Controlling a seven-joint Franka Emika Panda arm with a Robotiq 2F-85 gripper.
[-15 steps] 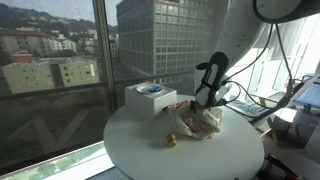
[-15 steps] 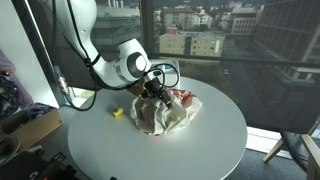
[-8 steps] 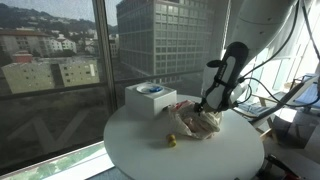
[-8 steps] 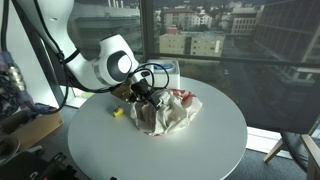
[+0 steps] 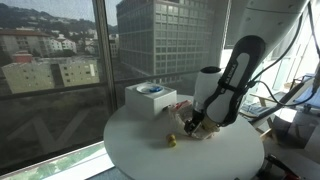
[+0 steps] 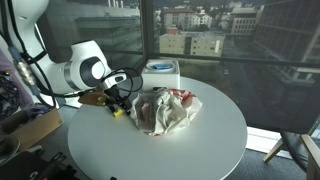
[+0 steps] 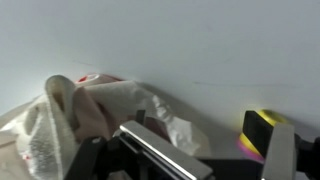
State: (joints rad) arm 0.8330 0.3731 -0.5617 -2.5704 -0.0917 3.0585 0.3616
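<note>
- Exterior view: the gripper [image 5: 190, 124] sits low over the round table [image 5: 135, 150]. The arm leans in and covers most of the crumpled bag [image 5: 212, 128]. The yellow block [image 5: 171, 141] lies on the tabletop just beside the gripper and apart from it. A white box [image 5: 150, 97] with a blue patch on its lid stands behind, toward the window [image 5: 60, 60]. I cannot tell from here how the jaws stand.
- Exterior view from across the table [image 6: 200, 145]: the crumpled bag [image 6: 165, 110] is in full sight, white with red patches, heaped near the table's middle. The gripper [image 6: 121, 98] hangs beside the bag and just above the yellow block [image 6: 116, 112]; whether they touch cannot be told. The white box [image 6: 162, 72] is at the far edge.
- Wrist view: this one shows the jaws of the gripper [image 7: 215, 155], which are spread apart and hold nothing. The yellow block [image 7: 262, 128] is at the picture's right, close to the gripper, and a pink band shows along its lower edge. The crumpled bag [image 7: 80, 120] is at the left, thin and creased, with a reddish tint showing through.
- Writing: the blue mark on the box lid is too small to read.
</note>
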